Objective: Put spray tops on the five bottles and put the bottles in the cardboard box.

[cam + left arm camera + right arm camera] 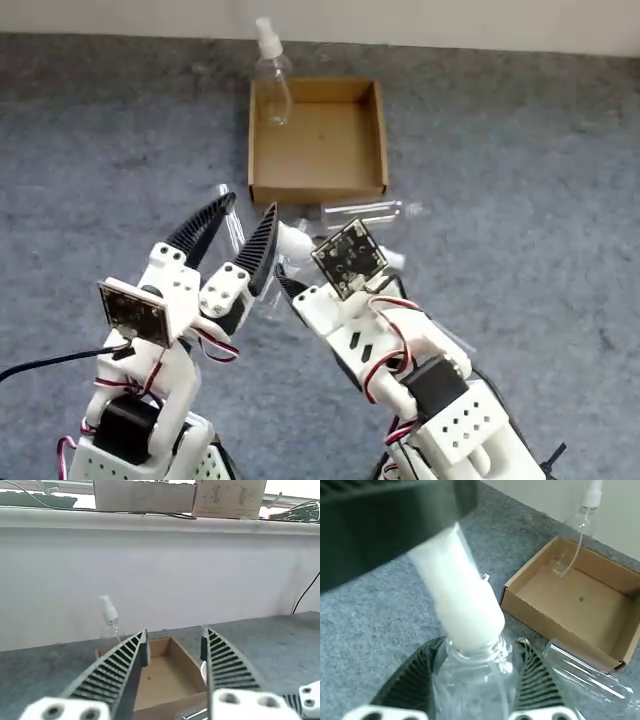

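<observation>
- L gripper point(238, 228): spread wide, nothing pinched btwn its 2 black ribbed fingers. It hangs over the grey table cover point(100, 150), just in front of the cardboard box point(318, 140), pointing twd the box's near-left corner.
- R gripper point(479, 647): pinching a clear bottle point(470, 685) at the shoulder, 1 ribbed finger on each side. The neck points away from the wrist cam.
- White spray top point(462, 605): sits on that bottle's neck at a tilt. Can't tell if it's fully seated. In the high view it's right beside the L gripper's inner finger.
- Box: open-topped, flat on the table cover, near the far edge by the white wall point(175, 570).
- 2nd bottle point(272, 85): upright w/ its own spray top on, inside the box at the far-left corner, close against the box walls.
- 3rd bottle point(362, 211): clear, lying on its side on the table cover just outside the box's near wall, approx parallel to it, and just beyond the R gripper.
- Clear piece point(232, 222): lies on the table cover below the L gripper's fingers. Too see-through to tell what it is.
</observation>
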Controlling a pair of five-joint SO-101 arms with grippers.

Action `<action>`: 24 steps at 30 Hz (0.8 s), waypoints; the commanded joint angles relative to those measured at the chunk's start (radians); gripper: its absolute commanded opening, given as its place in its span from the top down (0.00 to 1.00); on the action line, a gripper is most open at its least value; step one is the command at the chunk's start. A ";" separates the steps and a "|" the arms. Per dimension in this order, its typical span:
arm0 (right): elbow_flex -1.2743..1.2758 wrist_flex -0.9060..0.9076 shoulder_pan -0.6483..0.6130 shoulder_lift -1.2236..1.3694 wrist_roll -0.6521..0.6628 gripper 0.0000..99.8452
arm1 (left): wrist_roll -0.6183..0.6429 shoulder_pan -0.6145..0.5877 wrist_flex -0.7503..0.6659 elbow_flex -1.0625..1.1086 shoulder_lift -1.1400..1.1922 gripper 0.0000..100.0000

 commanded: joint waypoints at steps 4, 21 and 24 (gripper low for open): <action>0.008 0.002 0.010 -0.033 -0.003 1.00 | -0.011 -0.061 -0.008 -0.004 -0.004 0.83; -0.479 -0.142 0.315 0.544 -0.009 1.00 | -0.011 -0.173 -0.012 0.047 0.004 0.83; -0.696 -0.142 0.317 0.785 -0.009 1.00 | -0.011 -0.171 -0.012 0.068 0.004 0.83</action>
